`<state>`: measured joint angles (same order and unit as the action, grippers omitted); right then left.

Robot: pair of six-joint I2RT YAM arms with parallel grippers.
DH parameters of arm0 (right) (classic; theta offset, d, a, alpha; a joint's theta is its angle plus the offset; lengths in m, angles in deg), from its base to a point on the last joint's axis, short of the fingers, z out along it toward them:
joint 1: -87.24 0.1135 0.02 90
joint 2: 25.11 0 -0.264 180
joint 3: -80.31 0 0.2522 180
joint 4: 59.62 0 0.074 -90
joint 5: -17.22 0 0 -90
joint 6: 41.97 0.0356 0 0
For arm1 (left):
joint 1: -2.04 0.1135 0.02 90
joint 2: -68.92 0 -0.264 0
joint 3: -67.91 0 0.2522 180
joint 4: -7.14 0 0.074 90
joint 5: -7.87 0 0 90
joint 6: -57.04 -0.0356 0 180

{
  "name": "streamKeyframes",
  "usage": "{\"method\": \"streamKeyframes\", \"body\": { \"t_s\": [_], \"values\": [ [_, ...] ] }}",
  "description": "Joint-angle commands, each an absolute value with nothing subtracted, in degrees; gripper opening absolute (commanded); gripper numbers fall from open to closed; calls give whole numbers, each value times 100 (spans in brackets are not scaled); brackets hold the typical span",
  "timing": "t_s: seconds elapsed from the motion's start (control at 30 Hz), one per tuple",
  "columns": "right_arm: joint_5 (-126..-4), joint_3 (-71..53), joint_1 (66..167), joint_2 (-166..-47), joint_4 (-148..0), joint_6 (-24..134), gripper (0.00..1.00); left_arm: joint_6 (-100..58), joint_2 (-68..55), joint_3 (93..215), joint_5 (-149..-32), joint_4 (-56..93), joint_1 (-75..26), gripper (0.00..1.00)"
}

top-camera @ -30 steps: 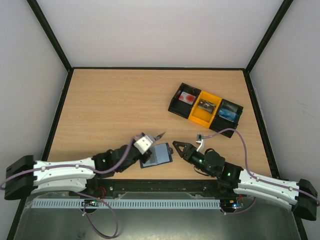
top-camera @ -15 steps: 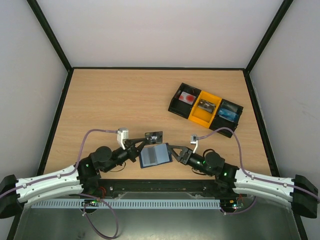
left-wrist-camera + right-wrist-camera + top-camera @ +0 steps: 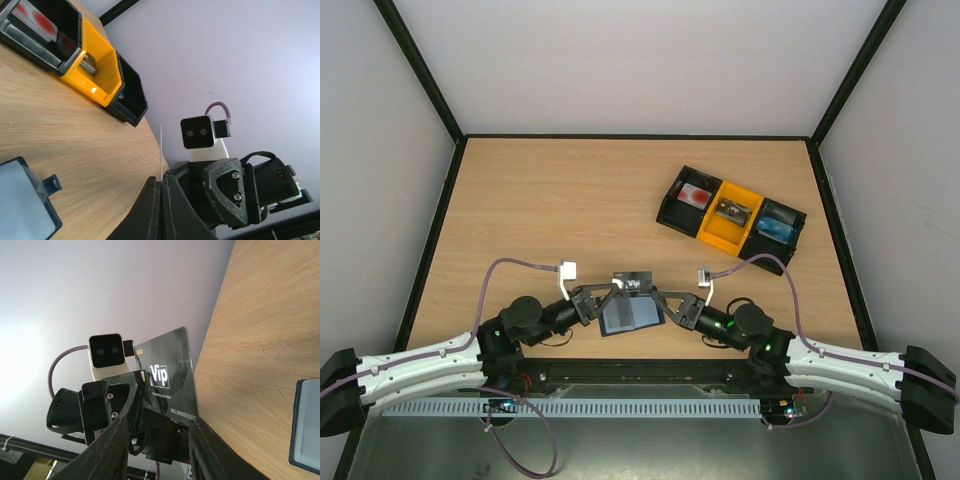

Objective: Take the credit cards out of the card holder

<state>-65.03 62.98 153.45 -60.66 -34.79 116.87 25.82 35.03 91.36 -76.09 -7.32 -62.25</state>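
Left pincer [image 3: 161,182]: clamped shut on one edge of black card [image 3: 167,372], held upright off table [image 3: 520,200]. Legible on card face: "Vip" in white; finer print beneath too small to read. Right pincer [image 3: 664,297]: fingers spread wide, gripping nothing, just beside the card. Card holder [image 3: 632,314]: lying open on table between both pincers, pale inner side up. Pinkish-white card [image 3: 695,195] with red spot: in left black compartment of tray [image 3: 670,215], well apart.
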Motion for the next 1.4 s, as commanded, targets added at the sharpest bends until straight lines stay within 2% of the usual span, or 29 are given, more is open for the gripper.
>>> {"method": "streamKeyframes", "body": {
  "t_s": [0.0, 0.27, 0.47, 0.57, 0.7, 0.77, 0.87, 0.97, 1.13, 1.37],
  "values": [
    [-6652, 6364, 15326, -5940, -3485, 11772, 34, 2788, 3543, 9090, -7699, -1159, -6195, 3],
    [-6629, 6320, 15324, -6055, -3387, 11798, 36, 2978, 3308, 9079, -7886, -1529, -6194, 3],
    [-6660, 6380, 15325, -6030, -3174, 11914, 18, 3087, 3154, 9027, -8040, -1794, -6196, 3],
    [-6709, 6391, 15324, -5947, -3172, 11910, 4, 3132, 3141, 9002, -8050, -1844, -6196, 3],
    [-6780, 6417, 15325, -5882, -3191, 11914, 2, 3146, 3167, 8993, -8008, -1805, -6194, 3],
    [-6831, 6413, 15327, -5873, -3235, 11930, 2, 3155, 3189, 9001, -7978, -1711, -6197, 6],
    [-6893, 6410, 15325, -5889, -3324, 11916, 2, 3150, 3248, 8998, -7955, -1546, -6195, 20],
    [-6961, 6335, 15324, -5897, -3525, 11788, 2, 3142, 3368, 9018, -7864, -1235, -6198, 65],
    [-7682, 5757, 15324, -5895, -4748, 11328, 2, 2998, 3693, 9057, -7627, -478, -6194, 99],
    [-8424, 4714, 15228, -6643, -5662, 10534, 2, 2393, 4041, 9794, -6834, 1718, -6186, 100]
  ]
}}
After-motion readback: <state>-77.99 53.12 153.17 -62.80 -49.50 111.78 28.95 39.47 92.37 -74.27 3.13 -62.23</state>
